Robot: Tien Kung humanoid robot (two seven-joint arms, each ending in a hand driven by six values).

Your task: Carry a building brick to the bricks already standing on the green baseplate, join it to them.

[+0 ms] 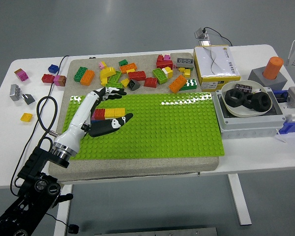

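Over the green baseplate [177,123] on the white counter [137,162], saw the left hand [102,110] with fingers spread wide and holding nothing, right at the row of red and yellow bricks [109,113] standing on it.

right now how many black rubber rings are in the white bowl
2 visible: the left ring and the right ring, lying side by side in the white bowl at the table's right. Another may be hidden beneath them.
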